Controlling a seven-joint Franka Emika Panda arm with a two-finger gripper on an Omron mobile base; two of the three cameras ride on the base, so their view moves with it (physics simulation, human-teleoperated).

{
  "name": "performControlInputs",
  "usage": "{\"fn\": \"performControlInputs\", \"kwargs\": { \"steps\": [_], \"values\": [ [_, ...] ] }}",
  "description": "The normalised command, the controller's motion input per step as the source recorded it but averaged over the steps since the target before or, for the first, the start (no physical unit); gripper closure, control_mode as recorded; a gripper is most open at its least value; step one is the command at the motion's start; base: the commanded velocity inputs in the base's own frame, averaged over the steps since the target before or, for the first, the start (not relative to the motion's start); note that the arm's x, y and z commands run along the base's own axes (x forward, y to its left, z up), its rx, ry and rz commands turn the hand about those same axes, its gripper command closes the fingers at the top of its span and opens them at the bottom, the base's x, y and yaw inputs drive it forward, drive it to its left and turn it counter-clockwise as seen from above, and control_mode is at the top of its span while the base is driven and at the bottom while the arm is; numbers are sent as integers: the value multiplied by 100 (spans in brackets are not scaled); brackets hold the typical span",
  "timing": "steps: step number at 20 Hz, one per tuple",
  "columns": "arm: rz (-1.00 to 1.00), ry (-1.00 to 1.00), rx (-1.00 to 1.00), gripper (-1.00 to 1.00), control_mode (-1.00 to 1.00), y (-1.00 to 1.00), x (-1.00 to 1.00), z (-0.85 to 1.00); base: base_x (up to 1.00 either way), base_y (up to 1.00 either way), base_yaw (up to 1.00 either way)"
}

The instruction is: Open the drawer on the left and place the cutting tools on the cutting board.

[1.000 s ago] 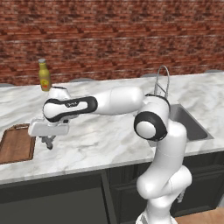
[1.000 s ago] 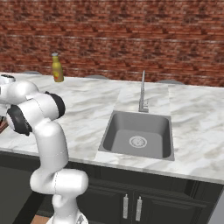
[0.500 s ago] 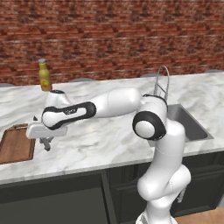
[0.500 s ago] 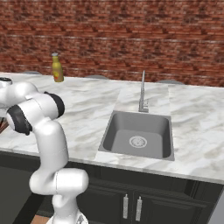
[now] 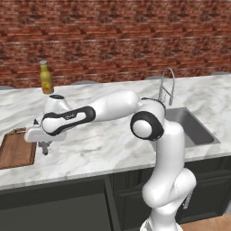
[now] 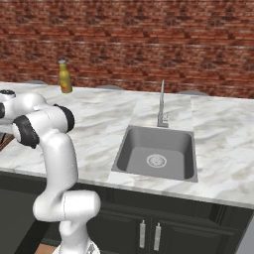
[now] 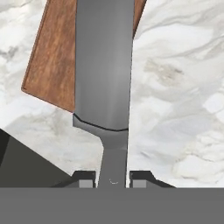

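The hand (image 7: pixel 113 183) is clamped on the narrow stem of the grey wide-headed tool (image 7: pixel 104 65), whose broad blade reaches out over the near corner of the wooden board (image 7: pixel 49 65). The hand (image 5: pixel 44 146) hangs above the marble counter (image 5: pixel 103 144), just beside the board's (image 5: pixel 17 149) right edge. The carrying step looks nearly done. Next it should shift further over the board, lower, and let go.
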Motion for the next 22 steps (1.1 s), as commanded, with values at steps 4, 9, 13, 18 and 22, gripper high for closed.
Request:
{"fn": "performControlInputs", "kwargs": {
  "steps": [4, 9, 13, 18, 22],
  "values": [
    [-2, 0, 0, 100, -100, 23, 14, -13, 0, 0, 0],
    [-4, 0, 0, 100, -100, 18, 8, -16, 0, 0, 0],
    [-5, 0, 0, 100, -100, 14, 2, -17, 0, 0, 0],
    [-5, 0, 0, 100, -100, 9, 5, -18, 0, 0, 0],
    [-5, 0, 0, 100, -100, 3, 12, -15, 0, 0, 0]
  ]
}}
